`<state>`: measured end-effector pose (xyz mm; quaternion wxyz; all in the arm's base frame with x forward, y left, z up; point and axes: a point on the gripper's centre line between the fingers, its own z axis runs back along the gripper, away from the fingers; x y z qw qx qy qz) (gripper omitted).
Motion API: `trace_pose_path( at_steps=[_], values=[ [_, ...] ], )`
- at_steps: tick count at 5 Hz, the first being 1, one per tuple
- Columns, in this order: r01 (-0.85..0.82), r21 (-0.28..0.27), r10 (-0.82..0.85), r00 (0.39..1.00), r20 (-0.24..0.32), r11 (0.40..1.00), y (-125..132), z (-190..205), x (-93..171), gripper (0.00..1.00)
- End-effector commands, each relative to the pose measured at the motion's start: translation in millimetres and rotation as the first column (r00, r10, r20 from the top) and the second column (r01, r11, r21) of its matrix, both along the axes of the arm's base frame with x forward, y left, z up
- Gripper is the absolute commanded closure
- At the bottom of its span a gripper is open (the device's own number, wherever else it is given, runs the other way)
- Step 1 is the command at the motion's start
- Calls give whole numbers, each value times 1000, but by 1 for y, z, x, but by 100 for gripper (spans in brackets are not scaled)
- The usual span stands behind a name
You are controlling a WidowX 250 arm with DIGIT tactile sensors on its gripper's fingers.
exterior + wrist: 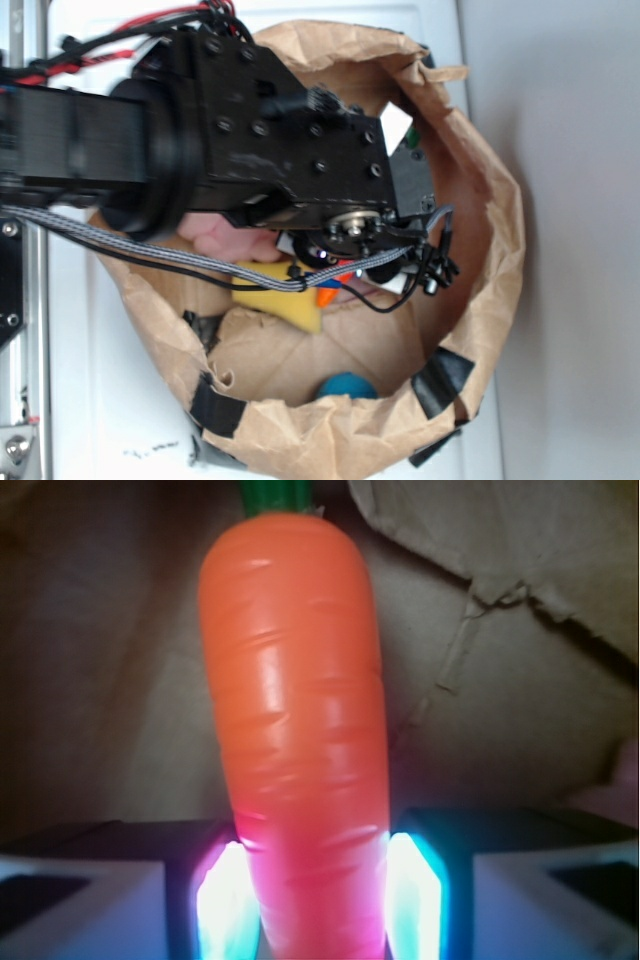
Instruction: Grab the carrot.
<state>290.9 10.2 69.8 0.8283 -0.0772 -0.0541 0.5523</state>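
In the exterior view the black arm point(250, 130) reaches into a brown paper bag point(480, 200) on the white tabletop point(120, 400), and only a small orange bit of the carrot point(327, 294) peeks out below the wrist, beside a yellow sponge point(275, 300), a pink plush point(225, 238) and a blue ball point(347, 386). In the wrist view the claw point(322, 890) is closed onto the carrot's point(300, 730) lower body, both glowing pads point(225, 900) touching its sides, green stem point(272, 492) pointing away over the bag's paper.
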Motion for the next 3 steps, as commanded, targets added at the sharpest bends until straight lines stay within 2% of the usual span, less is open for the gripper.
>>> trace_pose_path(
  at_steps=[1, 2, 3],
  values=[
    [72, 141, -90, 987, 132, 987, 2, 70, -9, 100],
    [65, 221, -102, 982, 160, 973, -1, 81, -15, 100],
    [85, 254, -126, 980, 151, 963, 0, 81, -16, 100]
  ],
)
